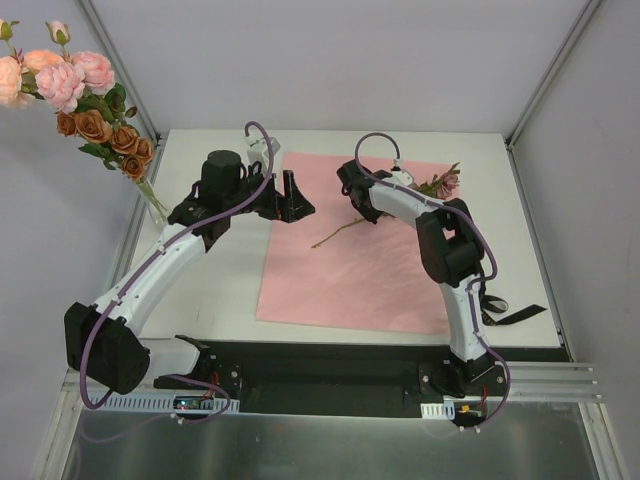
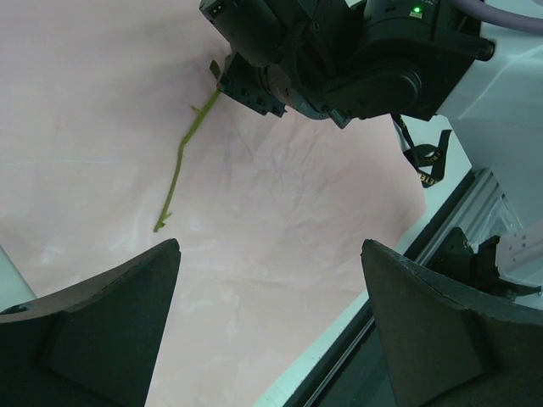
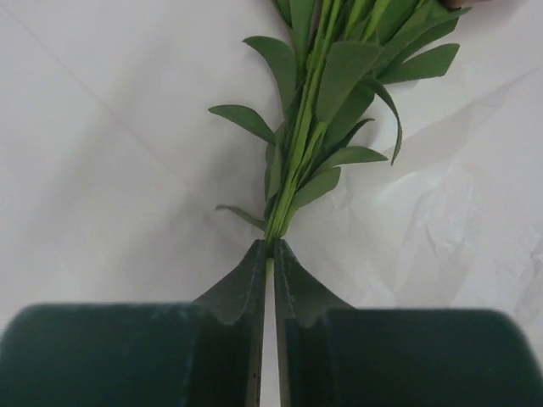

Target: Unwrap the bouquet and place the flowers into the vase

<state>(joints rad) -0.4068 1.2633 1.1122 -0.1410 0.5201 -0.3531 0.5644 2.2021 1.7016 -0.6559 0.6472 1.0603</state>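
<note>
No wrapped bouquet is in view; the pink paper [image 1: 350, 275] lies flat and open on the table. One flower spray lies on it, with a mauve bloom [image 1: 447, 182] and a thin stem [image 1: 335, 236]. My right gripper [image 1: 362, 203] is shut on that stem [image 3: 299, 140] just below the green leaves, the jaws [image 3: 271, 248] pinching it. My left gripper [image 1: 290, 196] hangs open over the paper's left part, nothing between its fingers [image 2: 271, 250]. Its wrist view shows the right gripper [image 2: 248, 85] holding the stem [image 2: 178, 170]. Several flowers [image 1: 80, 90] stand in the clear vase [image 1: 156, 206] at far left.
A black ribbon [image 1: 507, 313] lies by the right arm's base, off the paper's near right corner. The vase stands at the table's left edge beside the frame post [image 1: 120, 70]. A black rail [image 1: 330, 365] runs along the near edge.
</note>
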